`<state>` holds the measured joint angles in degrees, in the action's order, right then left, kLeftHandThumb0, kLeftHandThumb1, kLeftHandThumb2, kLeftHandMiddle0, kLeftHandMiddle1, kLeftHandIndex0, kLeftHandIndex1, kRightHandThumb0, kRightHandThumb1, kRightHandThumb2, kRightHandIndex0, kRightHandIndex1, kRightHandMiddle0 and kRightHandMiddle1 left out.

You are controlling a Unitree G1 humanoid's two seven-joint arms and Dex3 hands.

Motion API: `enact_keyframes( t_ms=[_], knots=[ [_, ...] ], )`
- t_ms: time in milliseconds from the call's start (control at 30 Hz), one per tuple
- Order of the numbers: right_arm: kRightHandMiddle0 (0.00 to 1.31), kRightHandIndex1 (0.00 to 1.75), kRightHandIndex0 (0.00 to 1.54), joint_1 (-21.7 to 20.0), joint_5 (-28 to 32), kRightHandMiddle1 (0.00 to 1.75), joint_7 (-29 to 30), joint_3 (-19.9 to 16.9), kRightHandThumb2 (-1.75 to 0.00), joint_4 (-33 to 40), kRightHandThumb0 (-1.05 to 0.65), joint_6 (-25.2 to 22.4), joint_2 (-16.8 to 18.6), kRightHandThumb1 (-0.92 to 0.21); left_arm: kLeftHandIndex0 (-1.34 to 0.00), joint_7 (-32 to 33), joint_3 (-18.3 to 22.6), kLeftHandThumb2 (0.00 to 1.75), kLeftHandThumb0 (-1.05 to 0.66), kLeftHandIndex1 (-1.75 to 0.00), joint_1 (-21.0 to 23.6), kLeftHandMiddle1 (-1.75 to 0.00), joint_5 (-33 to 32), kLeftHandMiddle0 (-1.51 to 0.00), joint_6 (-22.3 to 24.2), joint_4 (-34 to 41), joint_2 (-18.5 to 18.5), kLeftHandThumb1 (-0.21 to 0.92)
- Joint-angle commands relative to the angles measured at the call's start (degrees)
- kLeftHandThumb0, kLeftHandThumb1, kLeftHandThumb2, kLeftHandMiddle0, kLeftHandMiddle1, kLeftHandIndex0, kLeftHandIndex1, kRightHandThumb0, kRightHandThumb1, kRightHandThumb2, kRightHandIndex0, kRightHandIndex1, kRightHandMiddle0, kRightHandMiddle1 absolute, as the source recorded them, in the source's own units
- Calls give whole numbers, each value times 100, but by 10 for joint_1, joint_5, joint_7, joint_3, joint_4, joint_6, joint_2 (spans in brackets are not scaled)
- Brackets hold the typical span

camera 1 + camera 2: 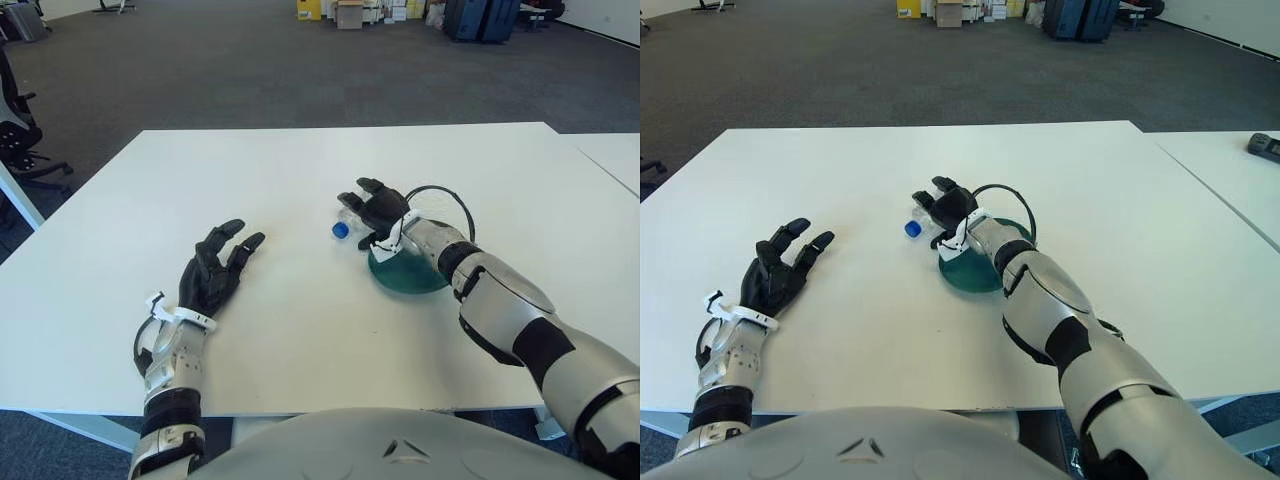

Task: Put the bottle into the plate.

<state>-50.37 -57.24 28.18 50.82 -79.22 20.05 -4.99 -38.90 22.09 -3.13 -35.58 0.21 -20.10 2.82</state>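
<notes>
- The bottle lies on its side on the table, just left of the green plate.
- Right hand covers the bottle; whether its fingers grip it, I cannot tell.
- Left hand shows well apart, fingers half open.

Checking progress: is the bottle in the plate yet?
No. The bottle lies on the table left of the plate, under the right hand.

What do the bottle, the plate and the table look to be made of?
Bottle: likely clear plastic, see-through body, blue cap. Plate: probably glossy dark green plastic or glazed ceramic, since it shows a sheen. Table: smooth matte white top, perhaps laminate.
</notes>
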Motion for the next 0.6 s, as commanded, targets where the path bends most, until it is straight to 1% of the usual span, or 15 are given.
enact_keyframes(
  t_ms=[0,267,433,533,567],
  knots=[
    [0,3,22,16,2,63,-12,-2,-20,-8,-87,-2,7,-92,-38,11,2,91,-88,-120,-6,-110,-10,-61,17,16,3,92],
    [0,4,28,23,17,65,-20,-22,-16,-7,-80,6,12,-89,-37,18,6,92,-89,-120,-19,-110,-16,-60,37,42,5,92],
    [0,7,39,24,32,71,-35,-35,-14,-7,-72,7,13,-86,-36,24,8,93,-90,-117,-23,-115,-19,-60,42,51,5,92],
    [0,9,44,24,37,78,-46,-41,-17,-6,-67,8,14,-83,-34,29,9,93,-91,-116,-24,-119,-20,-58,46,54,5,92],
    [0,11,44,23,38,80,-50,-44,-24,-6,-66,8,14,-79,-34,31,10,93,-91,-115,-25,-119,-20,-58,47,55,5,92]
  ],
)
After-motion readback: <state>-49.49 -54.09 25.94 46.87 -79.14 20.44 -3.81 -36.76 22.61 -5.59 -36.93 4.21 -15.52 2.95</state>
